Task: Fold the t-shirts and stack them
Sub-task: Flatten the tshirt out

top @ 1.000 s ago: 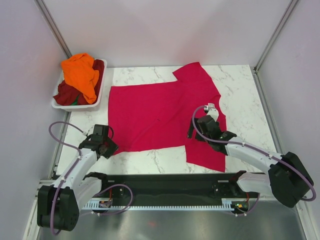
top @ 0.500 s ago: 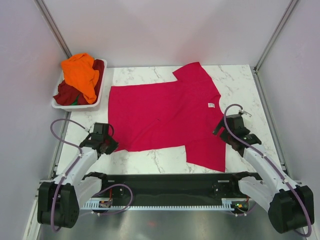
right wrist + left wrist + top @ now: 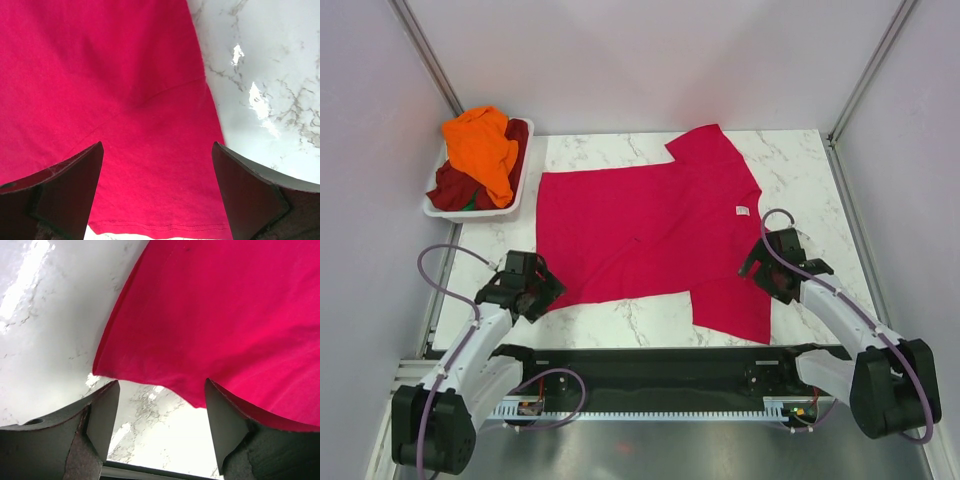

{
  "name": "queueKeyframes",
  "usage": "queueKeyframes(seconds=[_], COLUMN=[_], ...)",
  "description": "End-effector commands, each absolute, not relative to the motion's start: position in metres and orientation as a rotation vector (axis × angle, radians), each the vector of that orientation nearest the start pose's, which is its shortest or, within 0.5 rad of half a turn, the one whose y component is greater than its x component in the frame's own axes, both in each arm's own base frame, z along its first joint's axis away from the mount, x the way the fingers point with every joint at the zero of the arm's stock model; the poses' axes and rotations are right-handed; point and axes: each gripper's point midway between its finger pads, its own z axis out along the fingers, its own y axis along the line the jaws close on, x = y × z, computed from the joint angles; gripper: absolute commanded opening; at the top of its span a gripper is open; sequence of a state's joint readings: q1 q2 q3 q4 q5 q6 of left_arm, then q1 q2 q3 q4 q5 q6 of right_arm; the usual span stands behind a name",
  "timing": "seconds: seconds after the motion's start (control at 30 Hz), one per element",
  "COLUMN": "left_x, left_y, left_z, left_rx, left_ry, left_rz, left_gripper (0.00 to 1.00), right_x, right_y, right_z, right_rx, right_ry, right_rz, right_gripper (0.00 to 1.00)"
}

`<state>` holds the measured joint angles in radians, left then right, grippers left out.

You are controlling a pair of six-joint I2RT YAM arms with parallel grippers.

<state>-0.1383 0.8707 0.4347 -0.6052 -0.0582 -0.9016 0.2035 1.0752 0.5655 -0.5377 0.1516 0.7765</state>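
Crimson-pink t-shirt [image 3: 640, 230] lies spread on the table [image 3: 805, 170]. We log left gripper [image 3: 534, 289] at its hem corner, right gripper [image 3: 759, 263] over its sleeve; both jaws apart, empty.

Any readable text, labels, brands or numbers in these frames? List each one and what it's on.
No text can be read in any view.
White label at the neck of the pink shirt: too small to read.
Basket: no print visible.
Wrist views: plain pink cloth only, no markings.
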Motion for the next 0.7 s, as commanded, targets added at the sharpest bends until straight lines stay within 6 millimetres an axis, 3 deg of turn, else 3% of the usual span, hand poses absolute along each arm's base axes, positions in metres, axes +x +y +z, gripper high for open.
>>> queueKeyframes(seconds=[0.0,0.23,0.37,0.47,0.5,0.53,0.67], left_x=[0.188,0.175,0.181,0.195,0.200,0.202,0.207], left_y=[-0.045,-0.035,-0.033,-0.034,-0.035,-0.036,-0.037], left_z=[0.038,0.013,0.002,0.007,0.009,0.009,0.011], left_rx=[-1.098,-1.167,-1.154,-1.120,-1.110,-1.107,-1.080], left_ry=[2.415,2.468,2.479,2.458,2.451,2.452,2.453], left_rz=[-0.220,-0.062,-0.009,-0.017,-0.026,-0.038,-0.043], left_gripper=[0.75,0.73,0.72,0.66,0.63,0.49,0.30], right_x=[0.257,0.267,0.270,0.270,0.269,0.268,0.265], right_y=[0.064,0.075,0.073,0.072,0.072,0.072,0.069], right_z=[0.066,0.057,0.055,0.055,0.053,0.053,0.049], right_rx=[0.714,0.661,0.645,0.641,0.643,0.642,0.651], right_ry=[2.442,2.491,2.490,2.489,2.493,2.495,2.497], right_rz=[0.240,0.240,0.221,0.212,0.210,0.209,0.195], right_gripper=[0.98,0.98,0.98,0.98,0.98,0.98,0.98])
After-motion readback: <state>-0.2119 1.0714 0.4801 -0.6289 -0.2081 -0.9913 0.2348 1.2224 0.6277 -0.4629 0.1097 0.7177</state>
